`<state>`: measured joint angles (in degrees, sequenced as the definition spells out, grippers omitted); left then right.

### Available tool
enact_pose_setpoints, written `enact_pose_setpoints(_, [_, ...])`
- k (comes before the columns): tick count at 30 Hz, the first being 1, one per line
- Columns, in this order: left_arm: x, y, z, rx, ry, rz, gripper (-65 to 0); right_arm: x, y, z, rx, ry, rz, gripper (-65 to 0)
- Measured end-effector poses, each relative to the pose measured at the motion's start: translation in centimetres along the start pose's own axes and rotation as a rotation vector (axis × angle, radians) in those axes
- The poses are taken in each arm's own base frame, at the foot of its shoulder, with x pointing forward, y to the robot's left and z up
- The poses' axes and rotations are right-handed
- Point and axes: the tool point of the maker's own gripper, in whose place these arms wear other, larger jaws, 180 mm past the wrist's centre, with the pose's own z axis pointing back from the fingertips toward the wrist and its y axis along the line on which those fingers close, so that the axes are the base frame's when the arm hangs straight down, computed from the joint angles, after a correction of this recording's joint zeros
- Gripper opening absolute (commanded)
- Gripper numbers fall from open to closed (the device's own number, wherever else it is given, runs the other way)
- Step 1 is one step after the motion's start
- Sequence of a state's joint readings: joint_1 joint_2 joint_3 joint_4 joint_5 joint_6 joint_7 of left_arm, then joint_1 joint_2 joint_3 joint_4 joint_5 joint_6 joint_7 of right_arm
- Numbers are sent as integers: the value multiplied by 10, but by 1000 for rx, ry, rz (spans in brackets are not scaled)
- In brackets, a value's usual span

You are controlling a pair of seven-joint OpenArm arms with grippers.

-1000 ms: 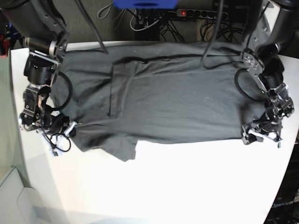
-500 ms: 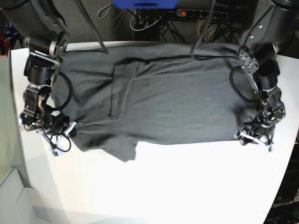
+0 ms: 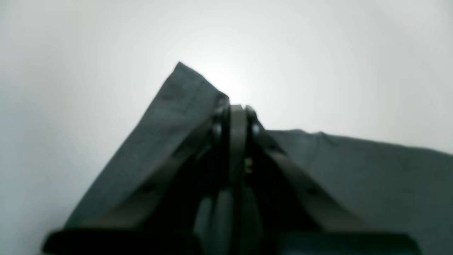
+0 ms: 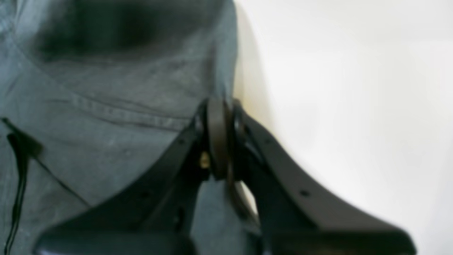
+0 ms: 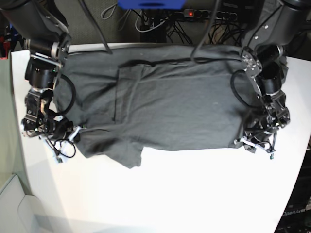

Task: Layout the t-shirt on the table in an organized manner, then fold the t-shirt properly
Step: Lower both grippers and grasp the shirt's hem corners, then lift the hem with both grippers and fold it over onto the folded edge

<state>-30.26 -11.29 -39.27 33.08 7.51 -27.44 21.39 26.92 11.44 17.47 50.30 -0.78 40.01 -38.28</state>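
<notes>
The dark grey t-shirt [image 5: 165, 102] lies spread across the far half of the white table [image 5: 184, 194], with wrinkles and a flap hanging at its near left. My left gripper [image 5: 243, 141] is at the shirt's near right corner. In the left wrist view it [image 3: 236, 109] is shut, and the cloth corner [image 3: 177, 102] rises up to its tips. My right gripper [image 5: 76, 132] is at the shirt's near left edge. In the right wrist view it [image 4: 220, 106] is shut on the cloth edge [image 4: 141, 106], beside bare table.
A power strip [image 5: 194, 13] with a red light, a blue object [image 5: 150, 4] and tangled cables sit behind the table's far edge. A thin black cable [image 4: 17, 170] lies over the shirt near my right gripper. White tabletop spreads in front of the shirt.
My left gripper has moved left onto the shirt's near right corner and closed on it, pushing that edge slightly inward. The right arm has stayed still.
</notes>
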Motion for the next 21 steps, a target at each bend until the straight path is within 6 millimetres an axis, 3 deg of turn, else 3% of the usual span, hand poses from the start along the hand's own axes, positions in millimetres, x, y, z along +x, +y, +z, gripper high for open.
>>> enact_pose_setpoints(5, [-11,-2,20,35,30,-57,-648,0,-5,4,-14,3,11,-650])
enact_pose_setpoints(10, [-9,8,43,68,58,-78,-648,5,-10,28,-87,-49,87,-650])
enact_pose_setpoints(14, [1,8,62,65,26,-74,-648,19,6,50,-117,-139,160,-650])
enact_pose_setpoints(21, [13,7,96,72,9,-98,-648,7,22,77,-159,-164,223,-650])
